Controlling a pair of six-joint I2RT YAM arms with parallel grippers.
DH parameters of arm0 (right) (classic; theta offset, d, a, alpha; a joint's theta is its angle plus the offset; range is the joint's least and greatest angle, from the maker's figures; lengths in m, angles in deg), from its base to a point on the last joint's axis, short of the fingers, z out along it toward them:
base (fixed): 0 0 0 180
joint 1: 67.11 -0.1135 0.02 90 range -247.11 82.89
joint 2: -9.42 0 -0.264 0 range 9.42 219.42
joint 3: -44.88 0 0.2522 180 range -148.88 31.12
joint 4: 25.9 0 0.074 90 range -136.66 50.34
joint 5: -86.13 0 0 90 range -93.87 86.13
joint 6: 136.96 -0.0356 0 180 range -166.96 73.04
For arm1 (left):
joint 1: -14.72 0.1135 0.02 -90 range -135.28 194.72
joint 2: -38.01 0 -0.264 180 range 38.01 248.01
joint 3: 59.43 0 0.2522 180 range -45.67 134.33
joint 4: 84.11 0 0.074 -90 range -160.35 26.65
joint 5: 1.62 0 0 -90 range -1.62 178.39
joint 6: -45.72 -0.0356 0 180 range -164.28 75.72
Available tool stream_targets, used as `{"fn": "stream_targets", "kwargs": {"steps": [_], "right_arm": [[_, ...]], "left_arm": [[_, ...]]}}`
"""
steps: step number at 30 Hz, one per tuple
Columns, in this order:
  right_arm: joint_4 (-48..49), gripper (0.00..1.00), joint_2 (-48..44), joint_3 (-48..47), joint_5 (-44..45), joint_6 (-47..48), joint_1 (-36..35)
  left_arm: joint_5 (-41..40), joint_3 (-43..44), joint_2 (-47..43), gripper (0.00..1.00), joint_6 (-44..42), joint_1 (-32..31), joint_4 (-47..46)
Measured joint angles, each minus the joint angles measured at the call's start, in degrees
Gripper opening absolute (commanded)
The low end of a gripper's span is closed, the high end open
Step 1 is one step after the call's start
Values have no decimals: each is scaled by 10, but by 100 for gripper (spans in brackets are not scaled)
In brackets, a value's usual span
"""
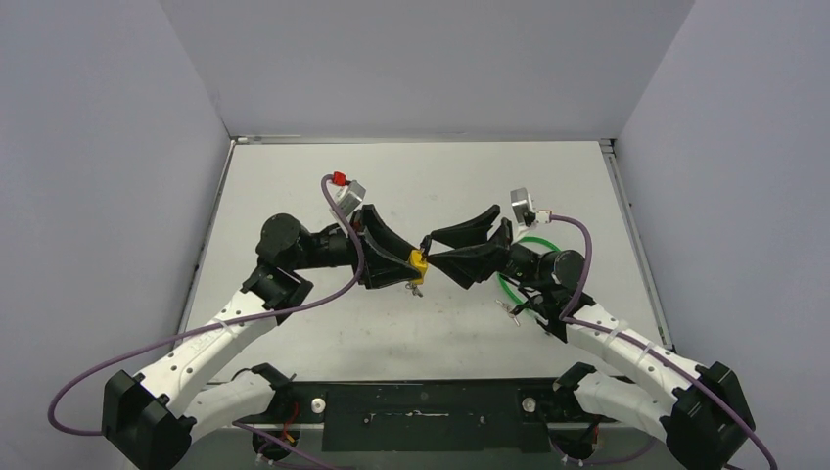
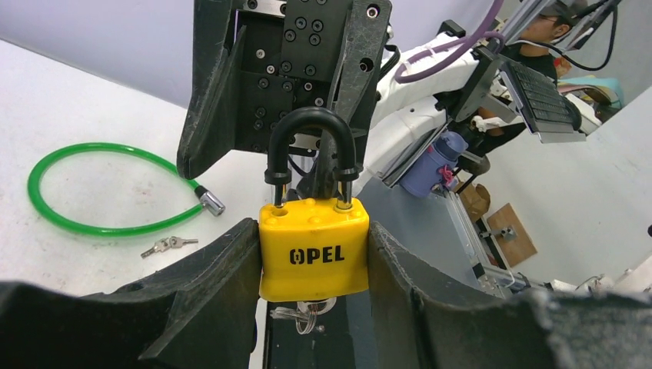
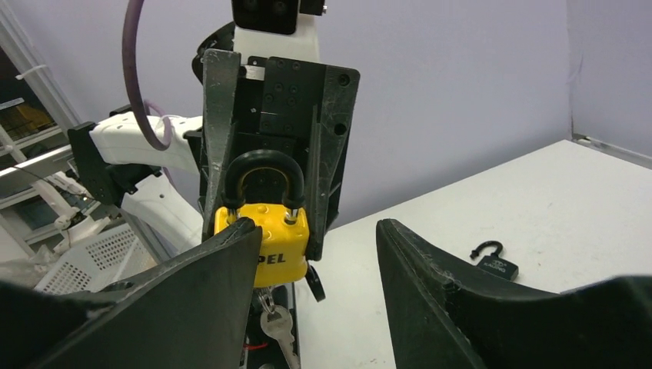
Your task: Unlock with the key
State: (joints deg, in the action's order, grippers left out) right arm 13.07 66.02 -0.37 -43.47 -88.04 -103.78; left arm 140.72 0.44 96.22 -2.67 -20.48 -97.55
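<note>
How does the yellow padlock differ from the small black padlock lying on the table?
The yellow padlock is clamped upright in the left pincer, off the table; the black padlock lies flat on it. The yellow padlock's shackle sits in both holes; the black padlock's looks swung open. Keys hang beneath the yellow one; none shows by the black one. Both have black shackles.

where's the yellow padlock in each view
Top external: yellow padlock at the centre of the frame.
Left wrist: bottom centre, clamped in the left gripper.
Right wrist: left of centre, middle height.
Shared landmark: the keys hanging under it.
</note>
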Motion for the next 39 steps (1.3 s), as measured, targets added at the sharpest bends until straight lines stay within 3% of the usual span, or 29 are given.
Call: {"fn": "stream_targets", "kwargs": {"steps": [8, 17, 18, 22, 24, 28, 39], "right_arm": [[10, 54, 15, -23, -5, 0, -26], [11, 43, 48, -53, -5, -2, -46], [9, 40, 50, -55, -5, -2, -48], [4, 14, 52, -60, -12, -4, -52], [-1, 7, 51, -65, -14, -4, -54], [-54, 0, 43, -72, 4, 14, -54], [-275, 0, -27, -54, 120, 74, -37]], "left_arm": [[26, -1, 0, 0, 8, -6, -30], [47, -5, 4, 0, 8, -19, -44], [47, -7, 4, 0, 8, -19, -44], [41, -9, 4, 0, 5, -18, -43], [31, -9, 4, 0, -2, -17, -40], [6, -9, -1, 0, -33, -17, -7], [-157, -2, -36, 0, -166, -18, 193]]}}
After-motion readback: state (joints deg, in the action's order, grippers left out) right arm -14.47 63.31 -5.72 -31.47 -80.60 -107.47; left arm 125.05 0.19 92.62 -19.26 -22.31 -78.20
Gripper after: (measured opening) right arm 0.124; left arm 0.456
